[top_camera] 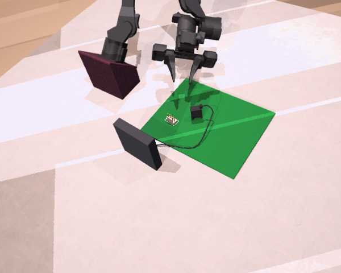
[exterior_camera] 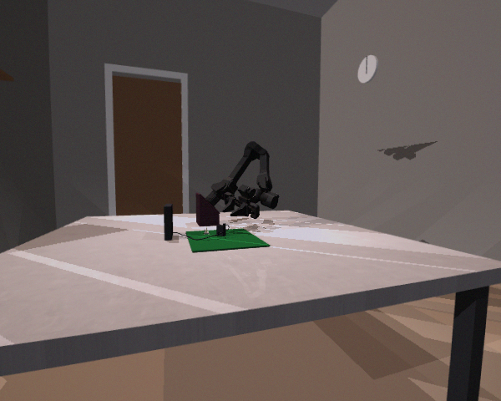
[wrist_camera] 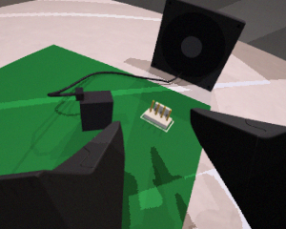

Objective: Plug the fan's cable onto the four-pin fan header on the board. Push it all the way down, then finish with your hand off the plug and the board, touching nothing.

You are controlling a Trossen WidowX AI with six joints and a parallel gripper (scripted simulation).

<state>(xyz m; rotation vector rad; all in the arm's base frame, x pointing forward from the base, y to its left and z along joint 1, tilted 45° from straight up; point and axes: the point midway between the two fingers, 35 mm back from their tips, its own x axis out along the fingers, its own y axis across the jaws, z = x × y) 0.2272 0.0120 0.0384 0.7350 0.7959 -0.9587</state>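
Observation:
The fan's black plug (top_camera: 196, 112) (exterior_camera: 220, 230) (wrist_camera: 96, 112) stands on the green board (top_camera: 238, 147) (exterior_camera: 229, 245) (wrist_camera: 33, 72), apart from the header. The white header (top_camera: 171, 120) (exterior_camera: 206, 231) (wrist_camera: 157, 120) has its four pins bare and upright. It is left of the plug in the top view and right of it in the wrist view. The thin black cable (top_camera: 212, 111) (wrist_camera: 110, 72) curves from the plug to the fan (top_camera: 137, 145) (exterior_camera: 168, 222) (wrist_camera: 197, 45). My gripper (top_camera: 182, 82) (wrist_camera: 155, 121) is open and empty, raised above the board's far corner, clear of plug and header.
A maroon wedge-shaped block (top_camera: 108, 76) (exterior_camera: 206, 213) is at the end of another dark arm (top_camera: 115, 49), left of my gripper in the top view. The fan stands upright beside the board's left corner there, near the header. The cable loops low over the board.

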